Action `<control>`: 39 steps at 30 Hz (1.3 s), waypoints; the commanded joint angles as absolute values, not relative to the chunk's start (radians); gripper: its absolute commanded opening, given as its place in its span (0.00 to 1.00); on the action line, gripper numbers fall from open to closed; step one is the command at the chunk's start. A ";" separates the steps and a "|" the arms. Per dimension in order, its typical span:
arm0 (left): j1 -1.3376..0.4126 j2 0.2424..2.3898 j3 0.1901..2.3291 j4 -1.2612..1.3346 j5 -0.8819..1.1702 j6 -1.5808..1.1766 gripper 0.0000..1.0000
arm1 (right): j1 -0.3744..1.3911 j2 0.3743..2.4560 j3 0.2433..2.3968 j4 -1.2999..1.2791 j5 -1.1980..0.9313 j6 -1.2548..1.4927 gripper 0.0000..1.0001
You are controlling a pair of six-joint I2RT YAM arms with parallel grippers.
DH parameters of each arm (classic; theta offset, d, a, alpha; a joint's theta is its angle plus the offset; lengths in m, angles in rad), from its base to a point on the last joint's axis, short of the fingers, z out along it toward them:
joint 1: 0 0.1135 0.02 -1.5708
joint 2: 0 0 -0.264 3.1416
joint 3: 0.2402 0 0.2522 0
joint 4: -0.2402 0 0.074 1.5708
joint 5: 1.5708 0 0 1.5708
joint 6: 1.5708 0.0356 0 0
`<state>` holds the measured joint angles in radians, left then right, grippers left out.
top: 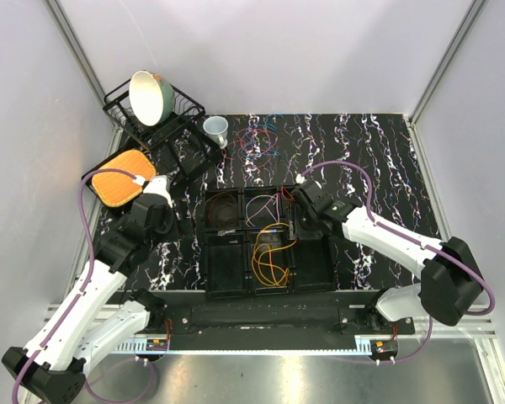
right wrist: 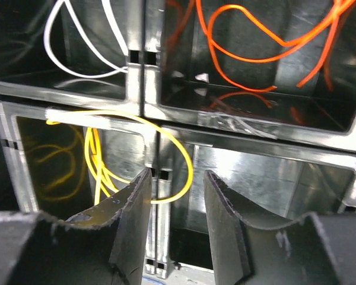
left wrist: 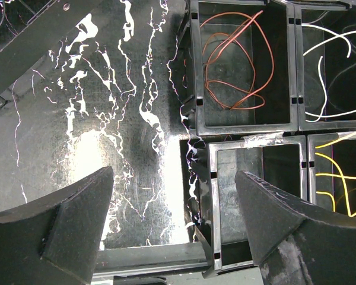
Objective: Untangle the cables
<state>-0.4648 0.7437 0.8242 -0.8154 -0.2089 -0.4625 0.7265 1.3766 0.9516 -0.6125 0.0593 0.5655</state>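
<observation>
A loose tangle of red, blue and purple cables [top: 257, 141] lies on the marbled table at the back. A black compartment tray [top: 229, 286] holds sorted cables: orange-brown [left wrist: 231, 65], white [left wrist: 332, 71] and yellow [top: 269, 257]. My right gripper [top: 299, 195] hovers over the tray's back right, open and empty [right wrist: 177, 173]. In its wrist view a yellow loop [right wrist: 181, 157] hangs over a divider just beyond the fingertips, with white [right wrist: 83, 44] and orange [right wrist: 255, 47] cables farther off. My left gripper [top: 170, 200] is open and empty [left wrist: 173, 173] over bare table just left of the tray.
A black dish rack [top: 181, 109] with a green-and-cream bowl [top: 149, 97] stands at the back left. A white cup [top: 216, 129] stands beside it. An orange waffle-textured pad [top: 120, 187] lies on a black dish at the left edge. Grey walls enclose the table.
</observation>
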 commanded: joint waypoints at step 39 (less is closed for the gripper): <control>-0.459 0.744 0.841 -0.779 -0.186 -0.448 0.86 | 0.735 1.419 0.960 -0.523 -0.285 0.534 0.00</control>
